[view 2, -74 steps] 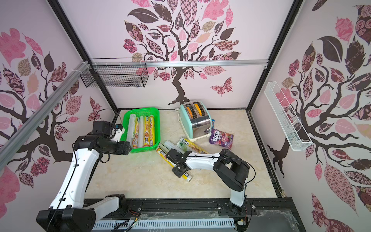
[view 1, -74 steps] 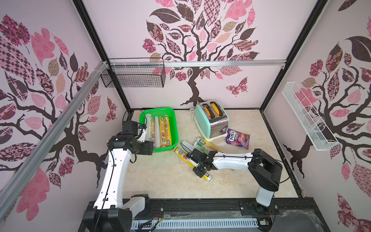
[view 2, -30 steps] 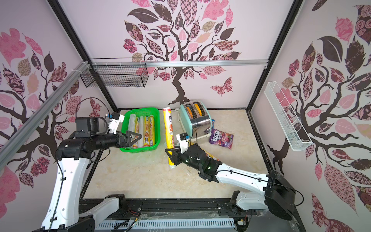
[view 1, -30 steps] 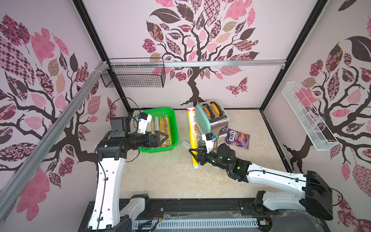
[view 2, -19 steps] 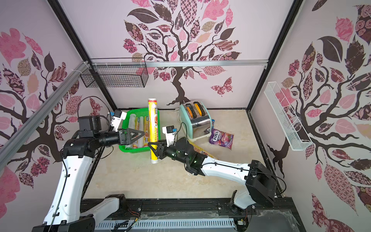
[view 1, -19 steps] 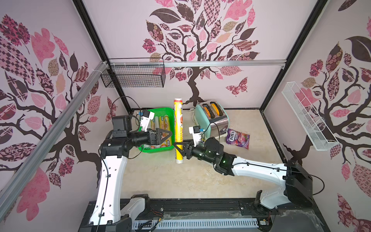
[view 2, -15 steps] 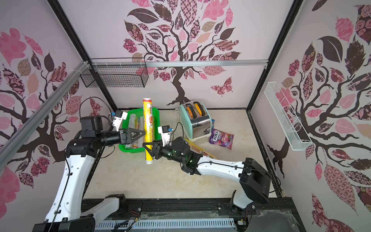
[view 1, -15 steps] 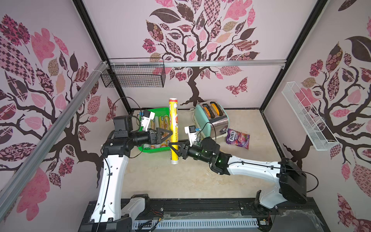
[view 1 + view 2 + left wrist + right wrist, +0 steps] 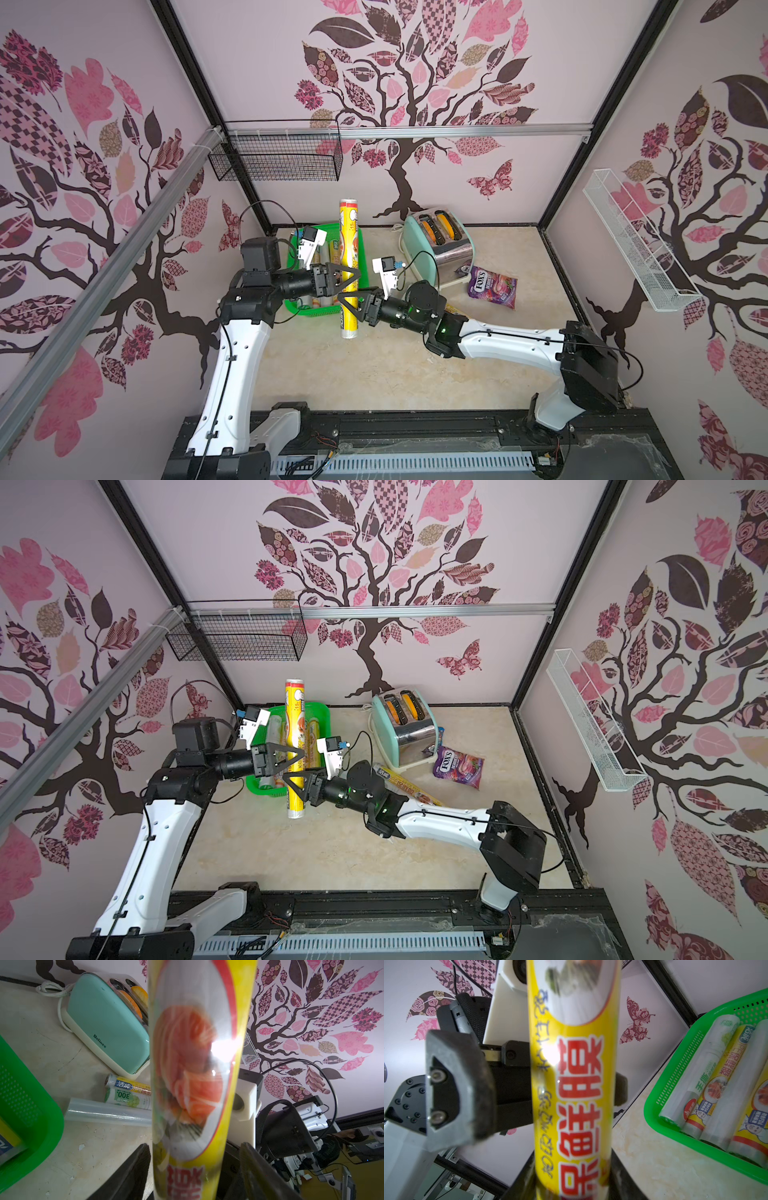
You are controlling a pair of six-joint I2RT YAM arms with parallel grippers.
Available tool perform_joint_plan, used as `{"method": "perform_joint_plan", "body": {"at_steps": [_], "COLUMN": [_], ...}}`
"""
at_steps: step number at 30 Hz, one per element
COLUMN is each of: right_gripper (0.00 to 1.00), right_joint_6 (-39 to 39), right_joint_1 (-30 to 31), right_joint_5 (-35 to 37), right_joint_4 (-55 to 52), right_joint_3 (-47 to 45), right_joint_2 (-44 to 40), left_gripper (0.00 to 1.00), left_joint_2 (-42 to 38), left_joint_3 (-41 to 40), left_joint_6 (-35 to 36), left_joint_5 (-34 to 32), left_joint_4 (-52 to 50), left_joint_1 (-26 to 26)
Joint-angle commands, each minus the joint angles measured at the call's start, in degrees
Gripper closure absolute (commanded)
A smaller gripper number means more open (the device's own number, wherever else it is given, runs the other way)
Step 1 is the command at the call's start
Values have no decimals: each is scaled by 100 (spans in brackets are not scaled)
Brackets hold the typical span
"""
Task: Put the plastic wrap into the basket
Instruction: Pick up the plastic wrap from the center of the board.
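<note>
Plastic wrap: one yellow roll (image 9: 347, 245) (image 9: 575, 1084) is up in the air, clear of the counter (image 9: 395, 374) and standing roughly on end. In both top views it crosses the right side of the green basket (image 9: 318, 311). Right jaws pinch it low down, with a dark finger (image 9: 519, 1186) tight against each side. Left jaws straddle the same roll just above that grip but are spread. One finger (image 9: 452, 1088) sits close beside the roll on each side, but no clamp there. At least four rolls (image 9: 716, 1095) lie side by side in the basket. Three loose rolls lie on the counter by the mint toaster (image 9: 440, 245): a clear one (image 9: 108, 1112), a white one with green print (image 9: 128, 1100) and a yellow-and-blue one (image 9: 128, 1085). A purple candy bag (image 9: 492, 286) lies just right of the toaster.
</note>
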Motion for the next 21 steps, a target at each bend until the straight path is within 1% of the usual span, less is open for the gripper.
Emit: {"method": "perform_joint_plan", "body": {"at_steps": [1, 2, 3, 5, 6, 7, 8, 11, 15, 18, 21], "right_gripper": [65, 65, 65, 65, 65, 65, 64, 59, 44, 34, 29], "right_joint_6": [-111, -101, -66, -109, -131, -150, -143, -117, -178, -182, -333], "right_joint_1": [82, 91, 91, 99, 100, 96, 100, 104, 109, 109, 108], "right_joint_5": [16, 45, 85, 97, 106, 93, 97, 108, 167, 371, 570], "right_joint_4": [-264, -240, -239, -229, -238, -223, -214, -203, -236, -358, -640], "right_joint_3": [352, 347, 340, 321, 303, 299, 273, 212, 51, -169, -417], "right_joint_2": [-71, -69, -79, -79, -79, -77, -79, -124, -239, -457, -765], "left_gripper": [33, 35, 39, 49, 57, 63, 65, 65, 65, 64, 63], "left_joint_2": [20, 21, 29, 40, 38, 31, 27, 35, 73, 135, 231], "left_joint_3": [-2, 8, 21, 19, 17, 0, -11, 30, 76, 137, 230], "left_joint_6": [-82, -82, -95, -128, -130, -144, -143, -135, -52, 0, 138], "left_joint_5": [-26, -65, -78, -80, -89, -108, -151, -273, -415, -676, -1011], "left_joint_4": [220, 208, 194, 180, 170, 183, 180, 115, 28, -41, -144], "left_joint_1": [-168, -202, -243, -284, -294, -300, -302, -299, -301, -302, -302]}}
